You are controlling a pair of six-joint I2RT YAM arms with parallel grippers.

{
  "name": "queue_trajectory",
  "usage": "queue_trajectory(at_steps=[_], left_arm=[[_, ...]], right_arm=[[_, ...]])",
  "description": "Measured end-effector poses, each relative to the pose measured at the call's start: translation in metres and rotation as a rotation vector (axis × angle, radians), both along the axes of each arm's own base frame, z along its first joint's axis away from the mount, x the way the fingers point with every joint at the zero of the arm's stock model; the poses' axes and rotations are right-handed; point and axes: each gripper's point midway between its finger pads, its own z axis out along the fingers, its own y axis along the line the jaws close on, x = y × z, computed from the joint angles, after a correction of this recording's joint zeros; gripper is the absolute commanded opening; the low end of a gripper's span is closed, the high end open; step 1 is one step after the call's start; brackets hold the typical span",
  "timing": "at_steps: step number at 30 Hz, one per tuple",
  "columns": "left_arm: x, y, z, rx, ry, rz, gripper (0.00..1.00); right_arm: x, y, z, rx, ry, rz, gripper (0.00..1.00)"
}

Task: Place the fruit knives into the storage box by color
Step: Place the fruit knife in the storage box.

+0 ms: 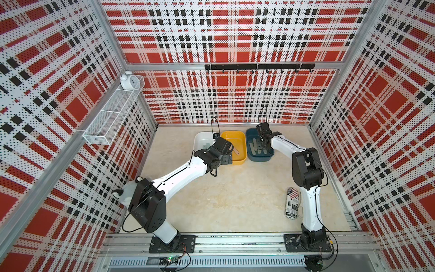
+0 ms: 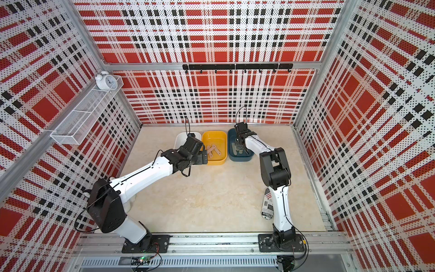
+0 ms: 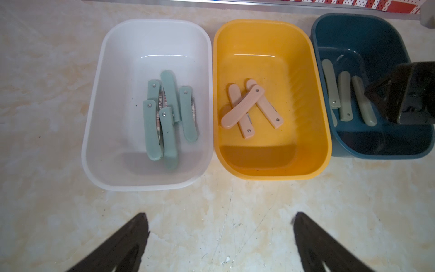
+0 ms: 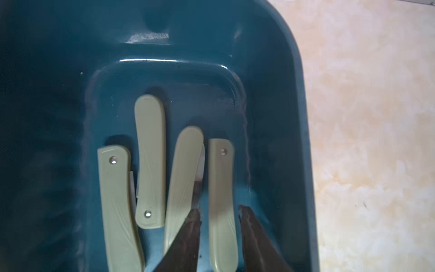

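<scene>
White box [image 1: 202, 136], leftmost: the left arm [image 1: 183, 174] covers most of it in both top views, so its contents are barely readable there. The left wrist view shows it whole. Five mint-teal knives [image 3: 168, 94] are piled mid-box: slim folded handles, rounded ends, a rivet at one end, metal blade edges peeking out between some.

Left claw [image 3: 220, 217] is spread wide and empty, over bare counter [image 3: 47, 212] just in front of the white and yellow boxes. Only its fingertips are in frame.

Yellow box [image 3: 259, 33], middle: three peach-pink knives [image 3: 242, 107] lie crossed over each other. The left arm's wrist hides some of them in the top views.

Blue box [image 4: 270, 70], rightmost: four sage green knives [image 4: 150, 153] lie side by side in the right wrist view, the leftmost one's near end cut off by the frame. The left wrist view shows only three clearly; the right claw's body blocks the rest.

Right claw [image 4: 219, 209] is down inside the box, fingers parted a little, one on each side of the outermost sage knife [image 4: 221, 169], which is blurred. A strip of blue floor shows between one finger and the knife. Contact on the other side: cannot tell.

Newspaper-print cylinder [image 1: 292, 205] lies on the counter, partly behind the right arm [image 1: 308, 212].
</scene>
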Motion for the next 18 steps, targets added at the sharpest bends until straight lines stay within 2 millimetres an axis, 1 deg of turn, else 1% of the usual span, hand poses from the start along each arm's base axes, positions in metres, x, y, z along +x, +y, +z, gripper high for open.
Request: queue_trajectory(at_steps=[7,8,11,14,18], left_arm=[[0.004,0.007,0.001,0.006,-0.005,0.019,0.98],[0.004,0.007,0.001,0.007,-0.007,0.022,0.98],[0.007,0.011,0.003,0.014,-0.018,0.031,0.98],[0.012,0.018,0.009,0.017,-0.047,0.048,0.98],[0.015,0.038,0.026,0.013,-0.131,0.098,0.98]], right_arm=[[-0.003,-0.001,-0.004,-0.006,0.005,0.008,0.52],[-0.004,-0.001,-0.004,-0.004,0.002,0.01,0.54],[-0.011,0.0,0.002,0.014,-0.012,0.021,0.62],[-0.018,0.002,0.022,0.049,-0.059,0.04,0.65],[-0.028,0.004,0.066,0.106,-0.178,0.07,0.72]])
